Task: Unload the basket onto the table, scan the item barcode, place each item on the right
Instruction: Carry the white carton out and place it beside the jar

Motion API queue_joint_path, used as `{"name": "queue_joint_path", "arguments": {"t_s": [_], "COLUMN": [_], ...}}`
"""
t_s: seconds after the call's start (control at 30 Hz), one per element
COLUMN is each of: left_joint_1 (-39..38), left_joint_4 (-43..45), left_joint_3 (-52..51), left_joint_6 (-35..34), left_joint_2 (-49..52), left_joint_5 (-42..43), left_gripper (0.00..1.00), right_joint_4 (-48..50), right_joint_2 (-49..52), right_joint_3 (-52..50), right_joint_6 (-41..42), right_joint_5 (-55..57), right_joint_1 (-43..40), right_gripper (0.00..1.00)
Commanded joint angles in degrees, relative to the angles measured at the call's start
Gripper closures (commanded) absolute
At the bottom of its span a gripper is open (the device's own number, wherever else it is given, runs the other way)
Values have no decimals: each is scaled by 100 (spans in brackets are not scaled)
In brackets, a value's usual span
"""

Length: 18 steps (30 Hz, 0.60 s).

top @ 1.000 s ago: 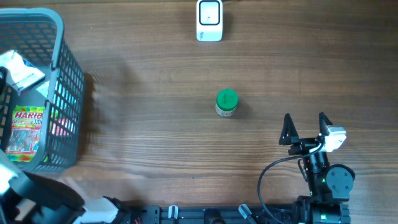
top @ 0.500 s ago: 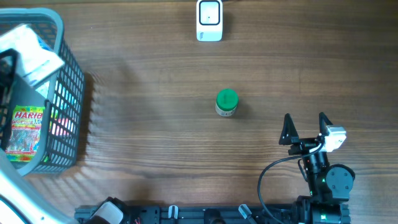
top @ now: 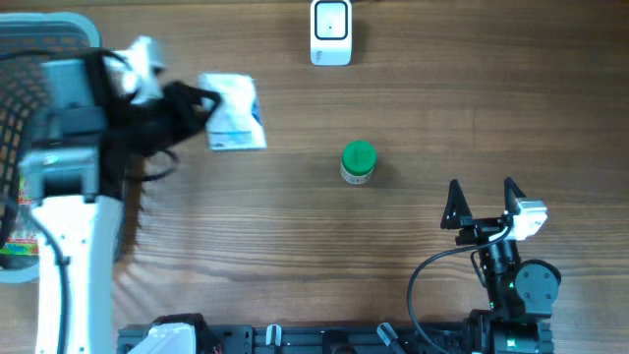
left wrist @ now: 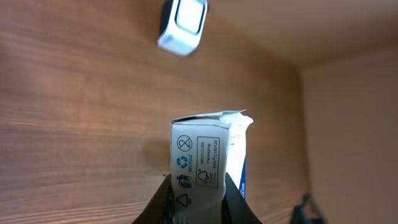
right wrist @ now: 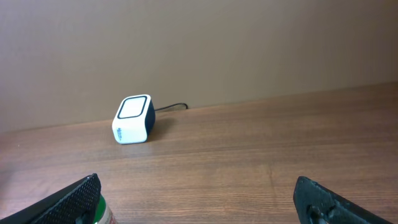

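My left gripper (top: 200,106) is shut on a white and blue packet (top: 234,113), the item, and holds it above the table to the right of the basket. In the left wrist view the packet (left wrist: 205,155) stands up between the fingers of that gripper (left wrist: 198,200), with recycling marks facing the camera; no barcode shows. The white scanner (top: 331,31) sits at the table's far edge and appears ahead of the packet as the scanner (left wrist: 183,25). My right gripper (top: 484,202) rests open near the front right, nothing between its fingers.
A green-lidded jar (top: 358,162) stands mid-table, just left of the right gripper's left finger as the jar (right wrist: 104,214). The grey wire basket (top: 49,22) is at the far left, mostly hidden under my left arm. The scanner (right wrist: 133,119) has a cable behind it.
The left arm has lifted the packet out of the basket and swung it right over the table, towards the scanner. The right arm has not moved.
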Motion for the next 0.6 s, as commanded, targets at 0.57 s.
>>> {"name": "queue_joint_path", "arguments": {"t_s": [0.57], "left_joint_1": [-2752], "left_joint_4": [4369], "left_joint_3": [-3086], "left_joint_6": [-2997], "left_joint_2": [2120], "left_joint_5": [-1475], "left_gripper": [85], "right_joint_4": [24], "right_joint_2": [-20], "right_joint_3": [-7], "right_joint_6": [42], "right_joint_5": [98], "right_joint_1": [28], "right_gripper": [0]}}
